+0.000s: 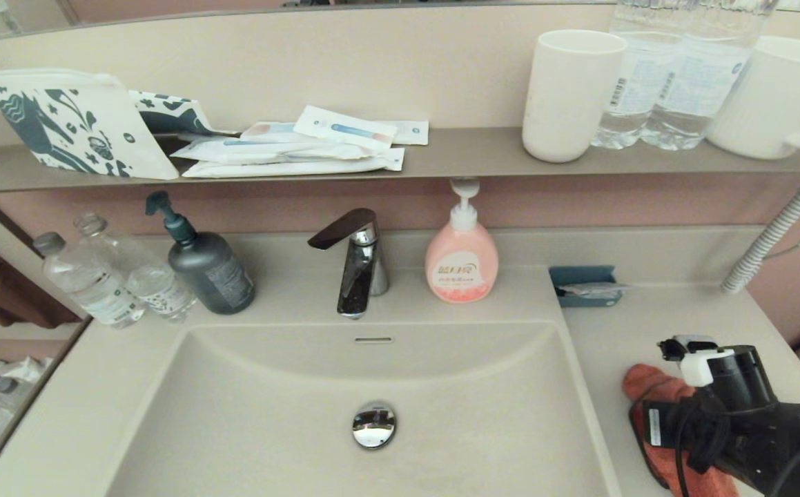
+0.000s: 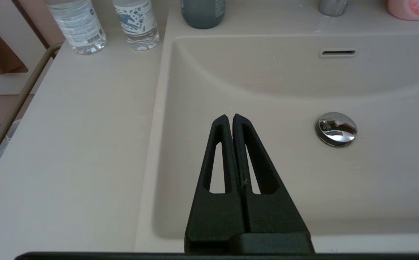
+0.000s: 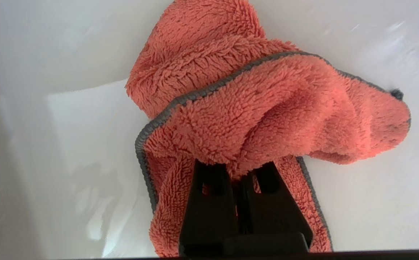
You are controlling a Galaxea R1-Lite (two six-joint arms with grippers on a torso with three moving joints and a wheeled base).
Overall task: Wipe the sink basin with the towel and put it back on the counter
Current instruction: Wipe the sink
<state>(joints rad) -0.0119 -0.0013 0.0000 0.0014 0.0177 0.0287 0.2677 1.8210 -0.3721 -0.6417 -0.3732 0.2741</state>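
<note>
On the smooth beige table (image 1: 648, 324) to the right of the wide beige sink basin (image 1: 268, 414), the right gripper (image 3: 239, 169) is reaching down, its black fingers pinching a fold of the fuzzy orange-coral towel with dark grey edging (image 3: 267, 108). That towel is lying bunched and creased there. Above the basin's near left part, the left gripper (image 2: 229, 117) is hanging with fingers pressed together, holding nothing.
</note>
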